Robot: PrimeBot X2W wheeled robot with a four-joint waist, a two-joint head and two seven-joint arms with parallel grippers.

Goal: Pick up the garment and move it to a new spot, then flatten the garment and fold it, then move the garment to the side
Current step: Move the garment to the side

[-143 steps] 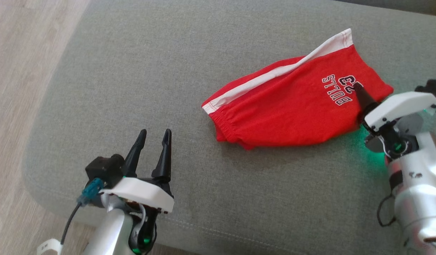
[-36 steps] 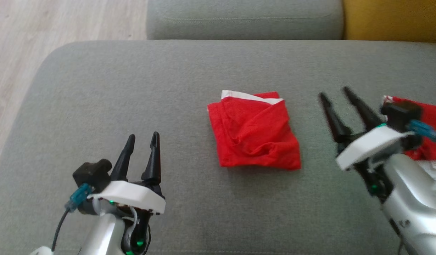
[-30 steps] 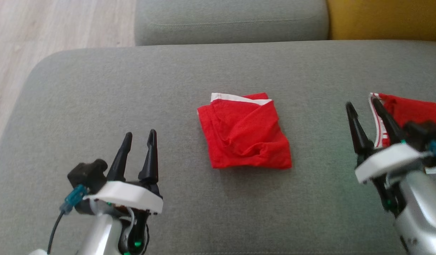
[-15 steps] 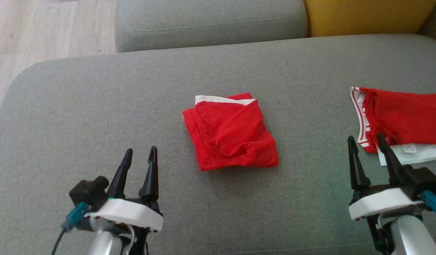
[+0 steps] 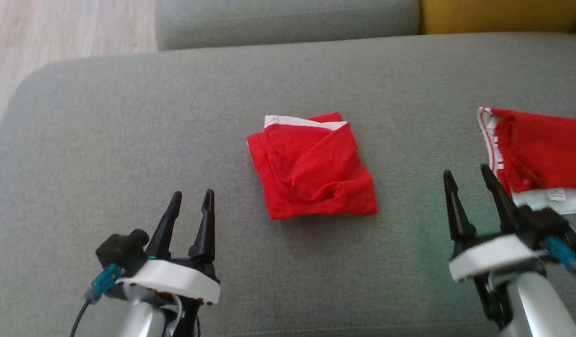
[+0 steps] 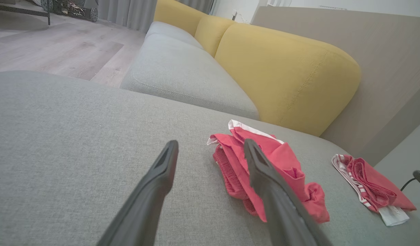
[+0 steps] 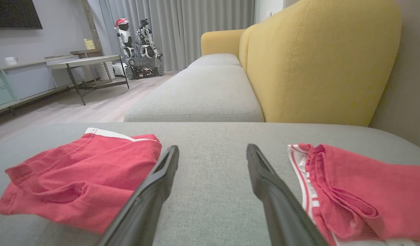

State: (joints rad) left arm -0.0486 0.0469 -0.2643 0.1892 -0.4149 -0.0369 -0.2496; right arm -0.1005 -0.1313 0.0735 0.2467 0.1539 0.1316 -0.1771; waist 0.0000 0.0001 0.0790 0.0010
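Note:
The garment [image 5: 311, 168] is a red piece with a white stripe, folded into a rough square in the middle of the grey sofa cushion [image 5: 129, 131]. It also shows in the left wrist view [image 6: 288, 160] and the right wrist view [image 7: 80, 171]. My left gripper [image 5: 193, 193] hovers open and empty at the lower left, short of the garment. My right gripper [image 5: 467, 171] is open and empty at the lower right. In the wrist views the left gripper [image 6: 210, 142] and the right gripper [image 7: 212, 147] hold nothing between their fingers.
A second folded red garment [image 5: 541, 150] with white trim [image 7: 360, 184] lies at the cushion's right, close to my right fingers. Behind are another grey seat [image 5: 288, 18] and a yellow backrest [image 5: 494, 14]. Wooden floor [image 5: 58, 28] lies past the cushion's rounded left edge.
The garment, spread out earlier under my right gripper, now lies folded. My right arm has drawn back to the lower right. The head camera has shifted, bringing the second garment into view.

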